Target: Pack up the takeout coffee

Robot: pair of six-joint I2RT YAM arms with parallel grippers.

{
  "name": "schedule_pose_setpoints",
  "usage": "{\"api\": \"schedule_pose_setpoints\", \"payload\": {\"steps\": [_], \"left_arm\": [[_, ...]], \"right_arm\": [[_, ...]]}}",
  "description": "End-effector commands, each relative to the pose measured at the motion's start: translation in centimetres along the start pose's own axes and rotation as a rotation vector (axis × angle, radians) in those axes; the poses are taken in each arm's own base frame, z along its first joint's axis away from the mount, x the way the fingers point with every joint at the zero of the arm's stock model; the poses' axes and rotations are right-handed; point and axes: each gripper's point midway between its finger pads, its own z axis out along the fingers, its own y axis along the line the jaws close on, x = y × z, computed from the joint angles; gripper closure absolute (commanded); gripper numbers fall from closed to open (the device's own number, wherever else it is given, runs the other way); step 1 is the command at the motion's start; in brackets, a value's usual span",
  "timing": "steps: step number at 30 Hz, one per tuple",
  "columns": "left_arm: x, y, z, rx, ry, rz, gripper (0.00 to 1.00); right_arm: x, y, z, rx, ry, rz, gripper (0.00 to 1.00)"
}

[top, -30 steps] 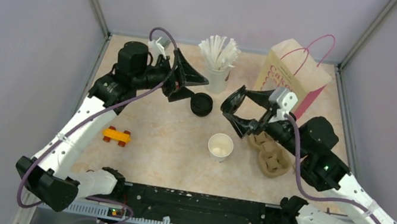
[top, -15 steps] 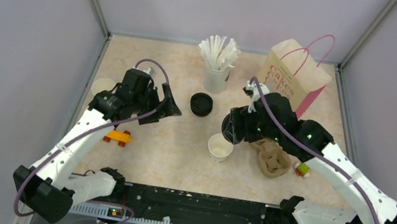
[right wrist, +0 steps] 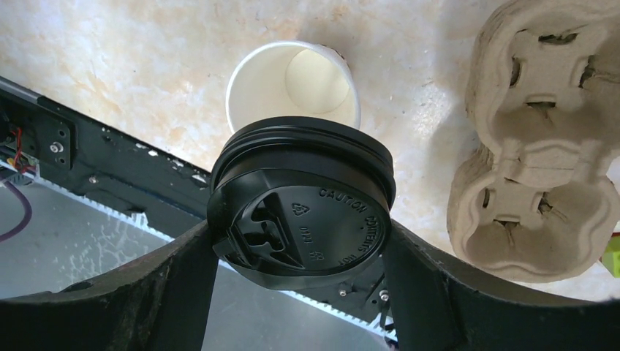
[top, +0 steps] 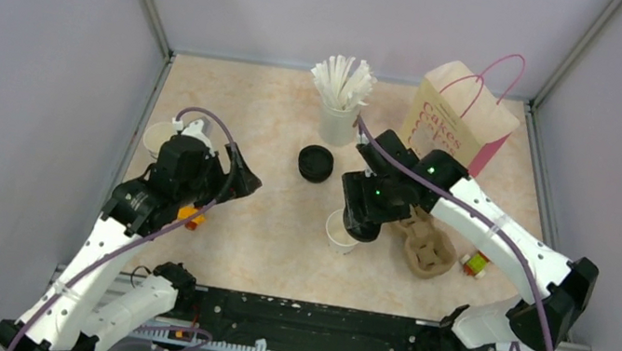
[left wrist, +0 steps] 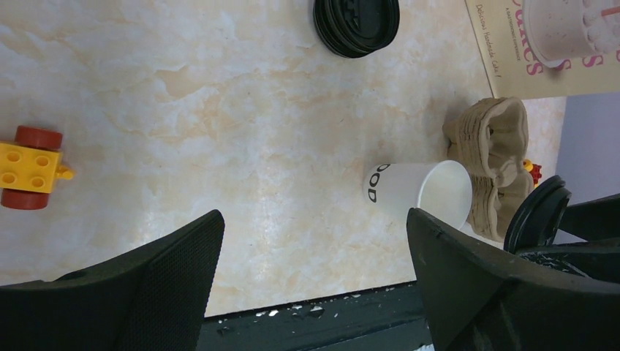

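Right wrist view first: my right end effector [right wrist: 300, 238] is clamped on the black lid [right wrist: 303, 208], one finger on each side of its rim. The lid hangs at a slant over the near edge of the takeout coffee cup [right wrist: 292, 84]. I cannot tell whether it touches the rim yet. The cup's mouth is bare and looks empty from here. On the top external view the cup stands on the counter [top: 263, 243] at about 5 o'clock of centre. From the cup, the cardboard carrier [top: 428, 246] is near at 3 o'clock, the spare lid stack [top: 316, 163] at 11 o'clock, and the paper bag [top: 459, 119] well off at 1 o'clock. My left end effector [top: 236, 178] hovers out at 10 o'clock of the cup, fingers spread wide with nothing between them, near the yellow toy [left wrist: 29, 167]. Now, handling. I judge this cup light and thin-walled, so it could skid or tip if I press the lid down off-centre, and crumple if squeezed at mid-height. The lid looks stiff at the rim but slick, so an edge grip suits it. Once it is capped, I would take the cup just below the rolled rim, where the paper is stiffest, with a gentle squeeze. The left side could steady the base while the lid snaps on.
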Motion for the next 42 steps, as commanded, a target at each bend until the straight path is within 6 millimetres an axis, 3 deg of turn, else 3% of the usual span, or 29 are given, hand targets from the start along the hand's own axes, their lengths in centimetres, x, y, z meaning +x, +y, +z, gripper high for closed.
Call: {"api": "schedule_pose_setpoints", "payload": {"steps": [1, 6, 22, 42], "left_arm": [[-1.6, 0.0, -0.5, 0.007, -0.088, 0.024, 0.01], [-1.9, 0.5, -0.9, -0.019, -0.104, 0.060, 0.01], [-4.3, -0.2, -1.9, -0.032, -0.156, 0.190, 0.01], [-4.3, -0.3, -1.6, -0.029, -0.145, 0.221, 0.01]], "right_arm": [[-0.9, 1.2, -0.4, -0.009, 0.007, 0.021, 0.28], [-1.9, 1.6, 0.9, 0.031, 0.032, 0.022, 0.28], [-0.8, 2.2, 5.4, 0.102, 0.128, 0.000, 0.27], [-0.1, 1.9, 7.3, 0.128, 0.170, -0.011, 0.23]]}}
